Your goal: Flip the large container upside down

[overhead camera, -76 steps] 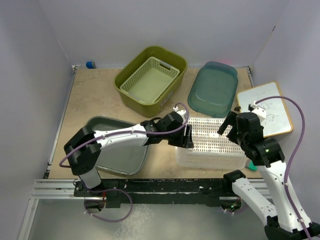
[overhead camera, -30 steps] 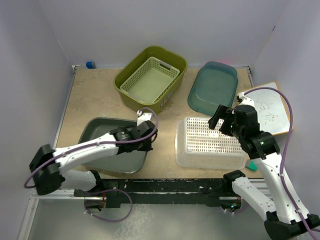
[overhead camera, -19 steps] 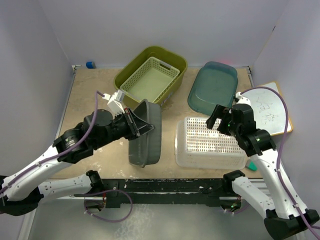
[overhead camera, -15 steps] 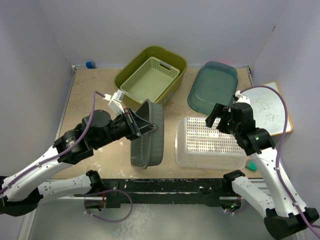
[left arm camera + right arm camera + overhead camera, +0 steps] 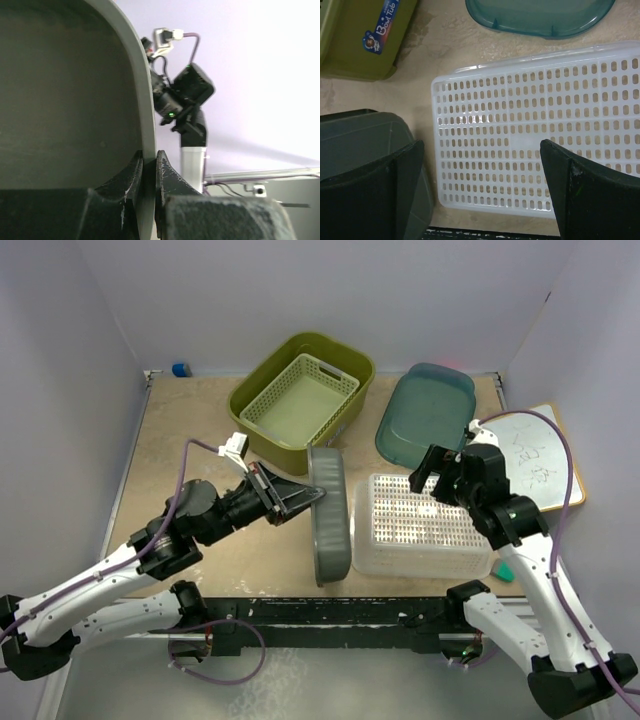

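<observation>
Top external view: the large grey container [image 5: 331, 516] stands on one long side at the middle of the counter [image 5: 190, 440]. Its long axis runs from the near edge toward the olive bin [image 5: 262, 418]. Its hollow faces the left arm, and its base faces the upturned white perforated basket [image 5: 420, 525] just beside it. The left jaws are clamped on the middle of its upper rim, reaching in from the left. The right jaws hang over the basket's far left corner, near the container but apart from it. I judge the flip about half done. The rim has to carry on over to the left, away from the basket. Whether the lower edge rests on the counter I cannot tell.

Left wrist view: the container [image 5: 65, 100] fills the left of the frame with a smooth, dull, dark grey inside and a rounded corner. The jaws pinch its thin rim from both faces. The right arm [image 5: 185, 95] shows beyond.

Right wrist view: the right jaws are spread wide and hold nothing, with the basket [image 5: 535, 140] below them. The grey container [image 5: 360, 135] rises at lower left, its base toward the basket. The olive bin [image 5: 360, 40] and a teal tub [image 5: 540, 15] lie farther off.
</observation>
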`<action>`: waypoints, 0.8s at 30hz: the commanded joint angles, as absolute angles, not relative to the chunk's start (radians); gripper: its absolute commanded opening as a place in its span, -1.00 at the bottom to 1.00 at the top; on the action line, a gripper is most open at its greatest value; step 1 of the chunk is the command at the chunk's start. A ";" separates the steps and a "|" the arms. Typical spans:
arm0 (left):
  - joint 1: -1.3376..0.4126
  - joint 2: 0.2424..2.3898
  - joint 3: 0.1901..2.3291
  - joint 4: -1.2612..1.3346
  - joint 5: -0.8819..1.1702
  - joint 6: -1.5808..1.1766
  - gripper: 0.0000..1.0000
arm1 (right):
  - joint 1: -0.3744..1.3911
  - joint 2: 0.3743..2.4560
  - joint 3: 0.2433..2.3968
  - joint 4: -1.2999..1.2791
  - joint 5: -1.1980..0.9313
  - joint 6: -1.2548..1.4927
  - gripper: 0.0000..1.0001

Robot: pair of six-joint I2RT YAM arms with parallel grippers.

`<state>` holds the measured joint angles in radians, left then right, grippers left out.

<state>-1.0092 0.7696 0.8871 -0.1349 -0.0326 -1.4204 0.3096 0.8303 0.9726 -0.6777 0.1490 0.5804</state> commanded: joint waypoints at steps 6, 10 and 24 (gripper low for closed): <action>-1.009 0.756 0.858 0.100 -0.021 -1.545 -1.00 | 0.314 0.833 0.953 -0.623 0.118 0.584 1.00; -1.006 0.719 0.761 0.114 -0.045 -1.599 -1.00 | 0.315 0.826 0.949 -0.625 0.122 0.586 1.00; -0.976 0.565 0.834 -0.389 -0.180 -1.449 -1.00 | 0.314 0.841 0.943 -0.603 0.093 0.592 0.99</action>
